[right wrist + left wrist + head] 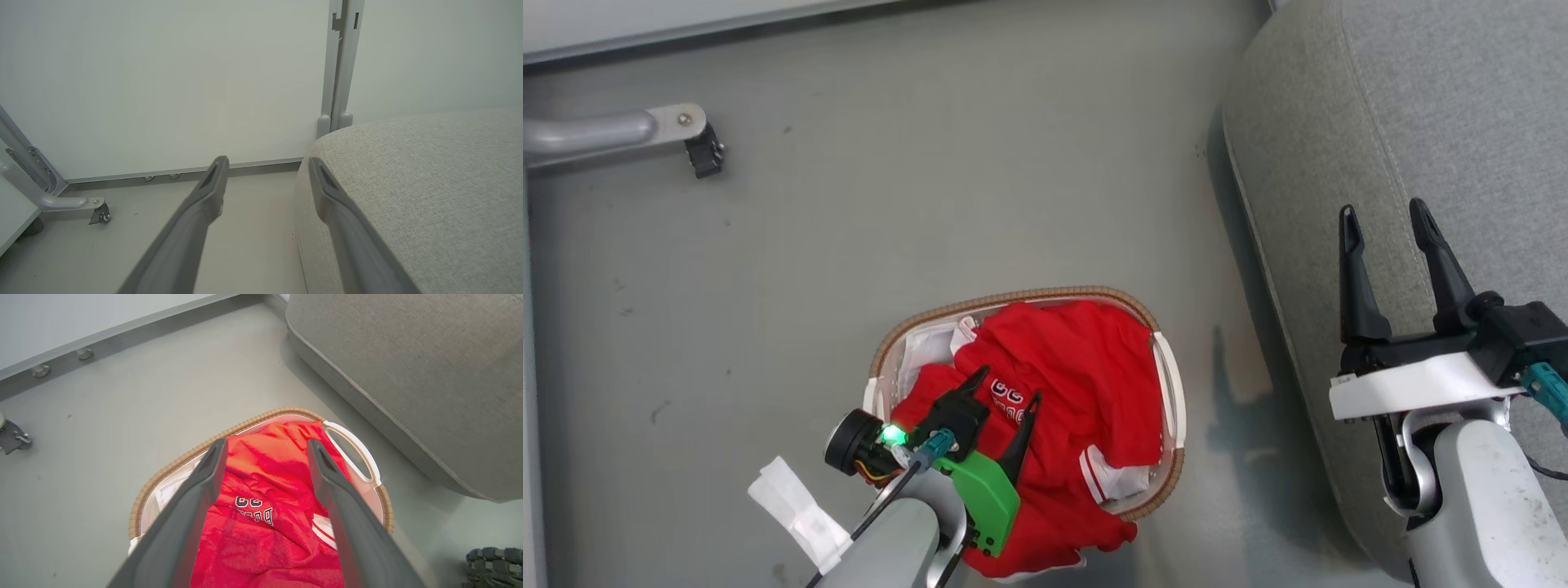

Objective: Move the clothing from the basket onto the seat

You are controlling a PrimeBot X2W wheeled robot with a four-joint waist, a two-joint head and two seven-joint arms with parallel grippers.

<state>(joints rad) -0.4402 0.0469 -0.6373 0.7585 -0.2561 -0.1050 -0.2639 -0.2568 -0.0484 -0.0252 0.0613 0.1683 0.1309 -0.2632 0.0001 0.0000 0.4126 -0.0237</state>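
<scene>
Bright red clothing (1078, 367) with white trim and lettering fills the oval basket (1170, 465) on the floor and spills over its near edge. My left gripper (1006, 385) hangs open just above the red fabric, its fingers straddling the lettering (253, 508); nothing is held. The basket's brown woven rim (171, 469) and a white handle (359, 451) show in the left wrist view. The grey seat (1445, 106) lies to the right. My right gripper (1384, 212) is open over the seat's left edge (408, 183), holding nothing.
A grey metal leg with a black caster (704, 151) stands at the far left. A crumpled white wrap is attached to my left arm. A wall with a baseboard (184, 169) and a vertical post (341, 61) stands behind.
</scene>
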